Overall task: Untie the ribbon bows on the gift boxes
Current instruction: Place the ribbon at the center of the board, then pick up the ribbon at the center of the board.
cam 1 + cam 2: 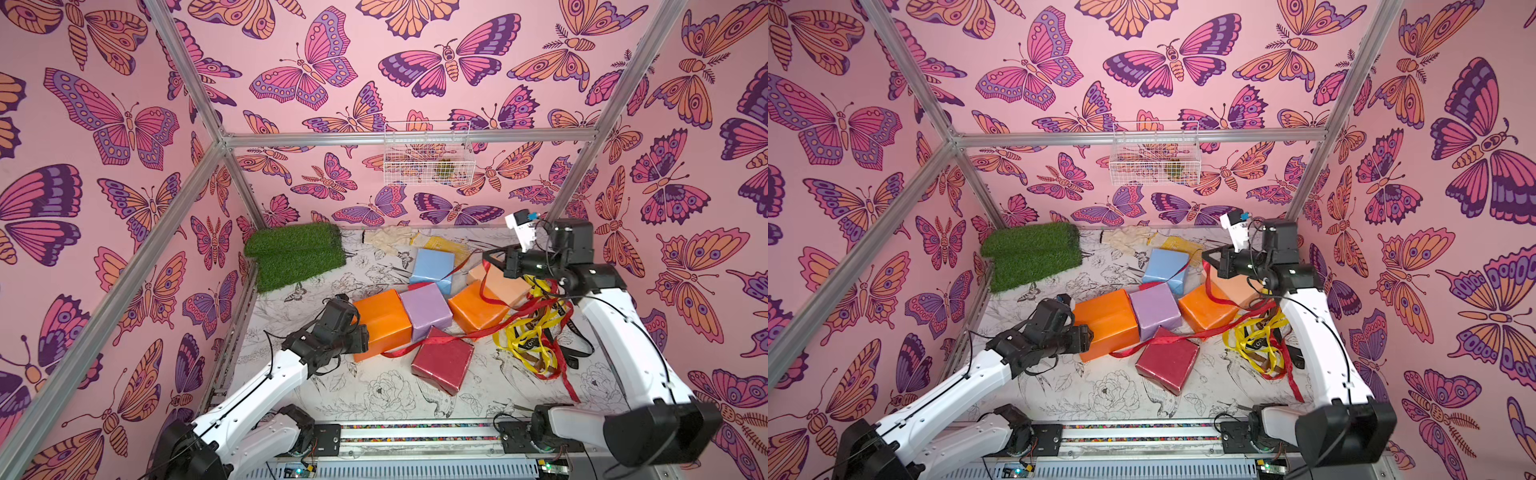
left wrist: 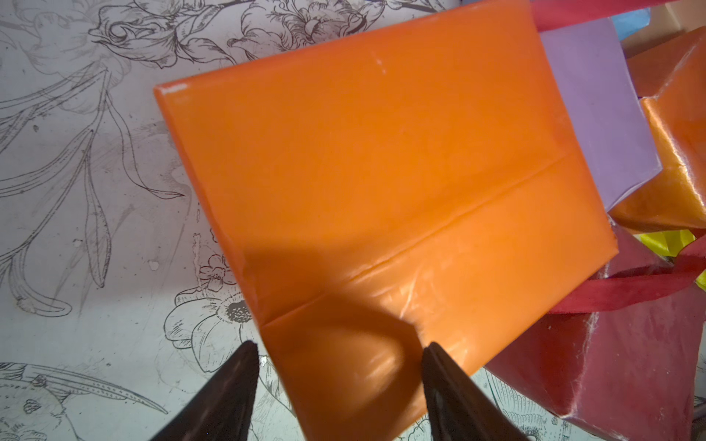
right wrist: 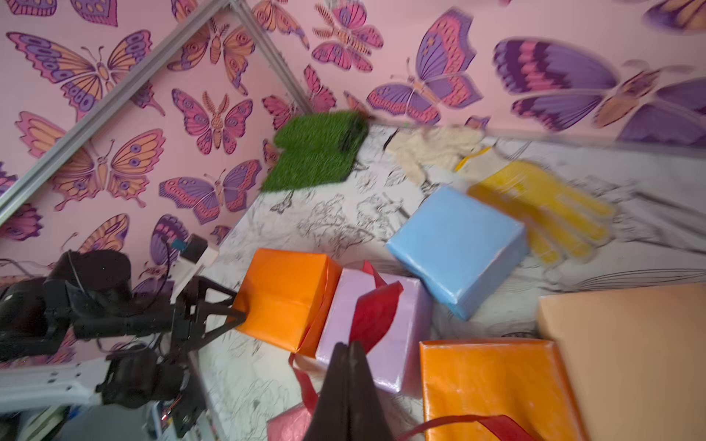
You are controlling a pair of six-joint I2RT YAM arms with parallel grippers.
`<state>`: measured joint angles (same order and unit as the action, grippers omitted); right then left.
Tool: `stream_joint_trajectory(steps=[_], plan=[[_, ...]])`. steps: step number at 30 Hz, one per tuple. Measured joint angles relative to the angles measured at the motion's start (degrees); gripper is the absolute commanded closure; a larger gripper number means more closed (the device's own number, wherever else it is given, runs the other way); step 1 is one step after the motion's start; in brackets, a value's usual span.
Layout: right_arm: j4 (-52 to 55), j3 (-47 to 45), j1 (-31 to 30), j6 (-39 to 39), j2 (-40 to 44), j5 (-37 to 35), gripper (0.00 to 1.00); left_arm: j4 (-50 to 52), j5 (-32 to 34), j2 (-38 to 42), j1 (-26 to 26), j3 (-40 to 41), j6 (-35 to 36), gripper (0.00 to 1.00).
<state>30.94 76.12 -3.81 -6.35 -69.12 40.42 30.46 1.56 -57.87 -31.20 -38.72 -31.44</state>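
Six gift boxes lie clustered on the table: an orange box (image 1: 384,324), a lilac one (image 1: 426,309), a second orange one (image 1: 473,305), a light blue one (image 1: 432,266), a peach one (image 1: 505,282) and a dark red one (image 1: 442,359). My left gripper (image 1: 365,336) (image 2: 338,351) stands open, and the first orange box (image 2: 382,183) has its near end between the fingers. My right gripper (image 1: 486,255) (image 3: 349,345) hangs above the boxes, shut on a red ribbon (image 3: 376,309) that trails down over the second orange box. Loose yellow, red and black ribbons (image 1: 532,336) lie piled at the right.
A green turf mat (image 1: 297,253) fills the back left corner. A yellow glove (image 1: 442,245) and a cream glove (image 1: 388,239) lie by the back wall. A white wire basket (image 1: 428,153) hangs on that wall. Aluminium frame posts stand at the corners.
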Motion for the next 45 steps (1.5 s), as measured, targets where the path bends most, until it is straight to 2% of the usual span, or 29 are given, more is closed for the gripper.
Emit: stream_joint_trajectory(steps=[4,6,11,16,17,18,19,20,21,23,27,31,34,36,40,45], plan=[[1.3,3.3,3.2,-3.2,5.6,-11.1,1.00,0.0,0.0,0.1,0.0,0.0,0.2,0.31],[3.0,4.3,5.0,-4.5,7.9,-18.9,1.00,0.0,0.1,0.2,0.0,0.0,0.2,0.31],[7.9,6.1,5.4,-7.3,11.4,-36.3,1.00,0.0,0.2,0.2,0.0,0.0,0.5,0.30],[7.8,-4.2,7.3,-12.8,15.6,-46.8,1.00,0.0,0.2,0.1,0.0,0.0,0.8,0.30],[8.1,-7.3,8.6,-13.6,16.1,-48.1,0.94,0.0,0.2,0.1,0.0,0.0,0.8,0.31],[8.5,-9.6,10.1,-14.6,16.1,-48.7,0.77,0.0,0.2,0.1,0.0,0.0,0.8,0.31],[9.0,-11.8,11.9,-15.7,15.6,-49.1,0.54,0.0,0.2,0.1,0.0,0.0,0.8,0.31],[9.5,-13.8,13.5,-16.3,14.6,-48.9,0.39,0.0,0.2,0.1,0.0,0.0,0.9,0.31],[9.8,-15.3,14.4,-16.7,13.6,-48.4,0.33,0.0,0.2,0.1,0.0,0.0,1.0,0.30],[10.8,-18.1,15.0,-17.6,11.5,-46.3,0.28,0.0,0.2,0.0,0.0,0.0,1.0,0.30],[13.3,-18.5,10.6,-19.4,11.3,-41.9,0.27,0.0,0.2,-0.3,0.0,-0.2,1.0,0.31],[11.5,-19.9,-1.8,-24.4,13.6,-34.9,0.28,-0.2,0.3,-1.8,0.0,-1.2,1.2,0.31],[7.9,-26.5,-11.0,-30.1,16.9,-32.8,0.31,-0.3,0.2,-3.1,0.0,-2.0,1.2,0.31],[5.2,-32.0,-14.5,-34.4,19.0,-32.9,0.32,-0.4,0.2,-3.7,0.0,-2.4,1.2,0.30],[1.6,-40.8,-16.9,-41.9,22.0,-33.3,0.34,-0.4,0.2,-3.9,0.0,-2.5,1.4,0.31],[-4.5,-45.7,-17.3,-48.5,22.8,-34.7,0.42,-0.4,0.2,-4.2,0.0,-2.7,1.6,0.31]])
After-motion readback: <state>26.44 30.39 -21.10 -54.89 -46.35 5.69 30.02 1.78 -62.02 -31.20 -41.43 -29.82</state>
